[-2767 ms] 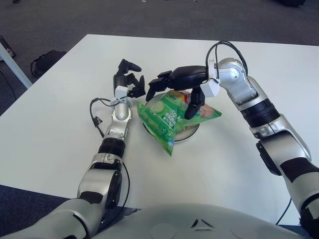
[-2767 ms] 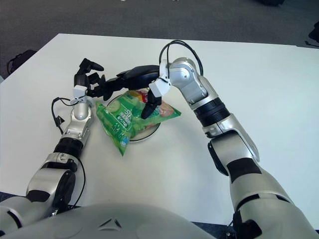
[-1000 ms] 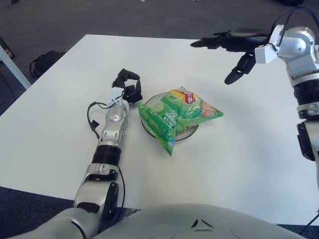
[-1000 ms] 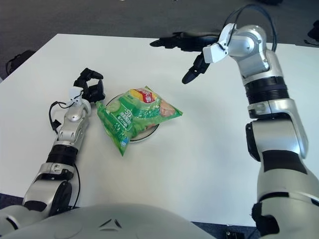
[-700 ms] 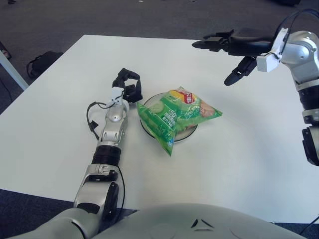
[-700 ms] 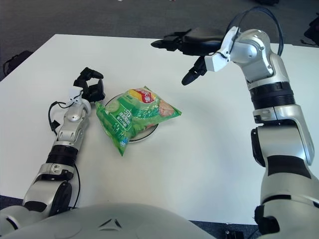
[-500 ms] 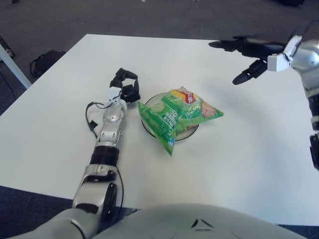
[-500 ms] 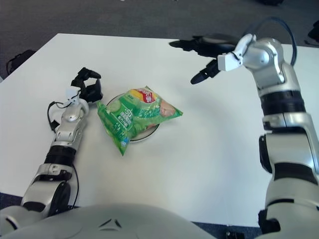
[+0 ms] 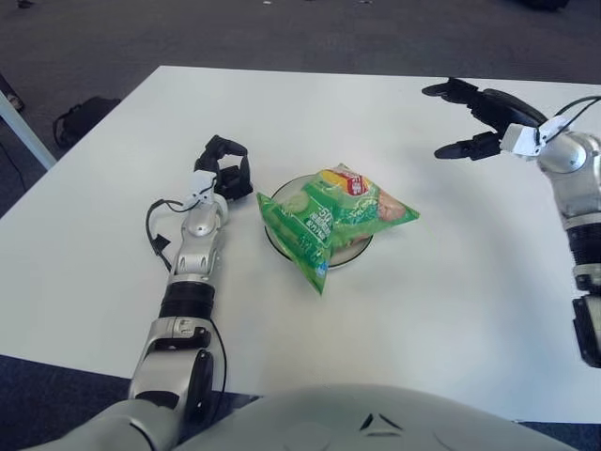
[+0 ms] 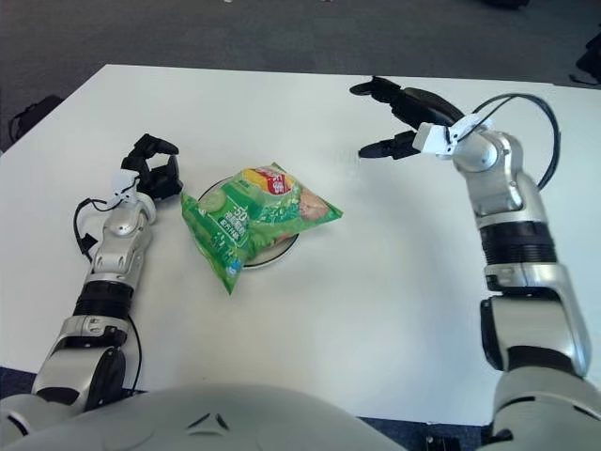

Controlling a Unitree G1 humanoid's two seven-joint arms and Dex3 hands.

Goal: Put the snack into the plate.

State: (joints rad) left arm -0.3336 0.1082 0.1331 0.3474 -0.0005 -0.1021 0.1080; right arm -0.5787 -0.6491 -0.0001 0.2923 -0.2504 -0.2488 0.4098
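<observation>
A green snack bag (image 9: 329, 218) lies on a small white plate (image 9: 364, 250) near the middle of the white table, its lower corner hanging over the plate's front rim. My right hand (image 9: 474, 117) is above the table's far right, well away from the bag, fingers spread and empty. My left hand (image 9: 225, 169) is left of the plate, fingers curled and holding nothing, a short gap from the bag.
The white table (image 9: 451, 282) spans the view, its left edge running diagonally at the left. A dark bag (image 9: 80, 115) lies on the grey carpet beyond that edge. A black cable (image 9: 155, 225) loops beside my left forearm.
My right hand has let go of the bag, lifted off it and swung far to the right. My left hand has curled and drawn left, away from the plate. The bag stays on the plate.
</observation>
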